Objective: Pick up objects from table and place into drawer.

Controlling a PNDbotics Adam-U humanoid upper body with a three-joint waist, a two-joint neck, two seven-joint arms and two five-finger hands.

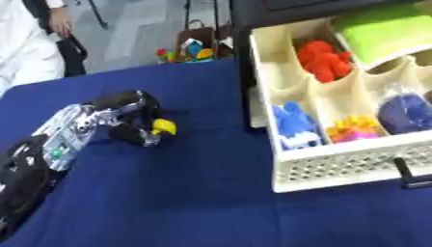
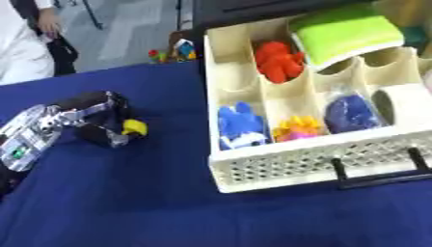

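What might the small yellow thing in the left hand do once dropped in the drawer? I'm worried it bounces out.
The yellow thing, pinched by the left hand, looks small and rounded, so probably light and apt to roll. The drawer has walled compartments, which should likely contain it.

Small yellow object in curled robot hand, left of open cream drawer.

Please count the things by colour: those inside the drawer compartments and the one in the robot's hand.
Red: 1, lumpy red toy
Green: 2, folded green cloth and dark green thing
Blue: 1, blue toy
Yellow-pink: 1, small spiky toy
Purple: 1, bagged purple thing
White: 1, white roll
Yellow: 1, small piece in left hand
Pink: 1, pale thing at right edge
Total: at least 9
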